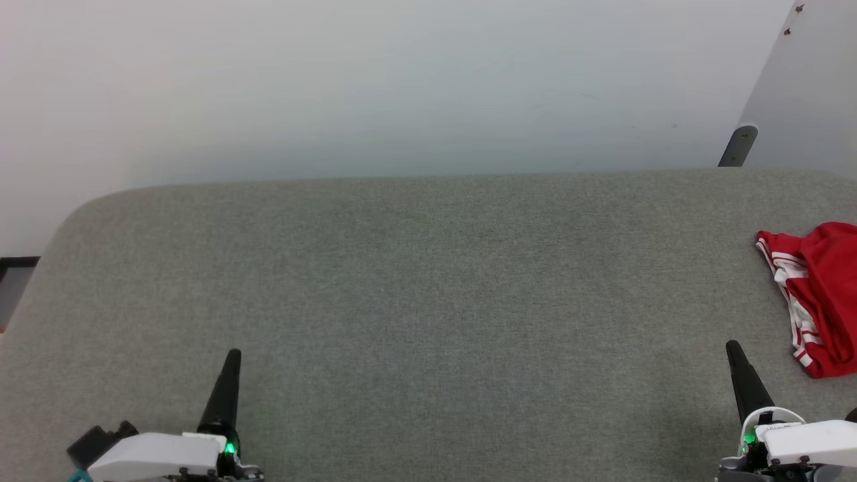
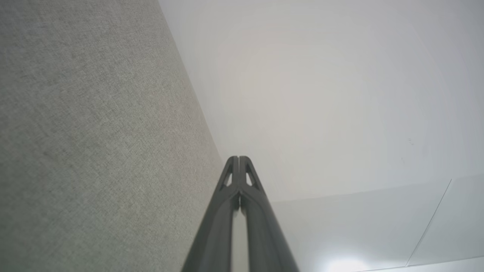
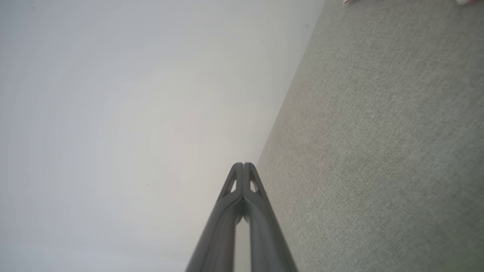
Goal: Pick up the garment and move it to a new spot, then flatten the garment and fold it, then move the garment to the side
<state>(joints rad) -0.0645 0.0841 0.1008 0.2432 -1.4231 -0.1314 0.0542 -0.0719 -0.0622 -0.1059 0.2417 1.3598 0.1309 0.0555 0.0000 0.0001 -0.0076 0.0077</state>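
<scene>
- The garment [image 1: 820,301] lies folded at the 3 o'clock edge of our head view, red with red-and-white striped trim, partly cut off by the frame.
- It rests on a grey fabric table [image 1: 428,281] that runs across the view beneath a pale wall [image 1: 402,87].
- Our left fingers [image 1: 228,375] stand at 7 o'clock, pressed together and holding nothing, tips pointing toward 12.
- Our right fingers [image 1: 742,368] stand at 5 o'clock, likewise together and empty.
- We see the garment near the right fingers, toward their 1 o'clock, but apart from them.
- Both wrist views confirm the tips meeting.
</scene>
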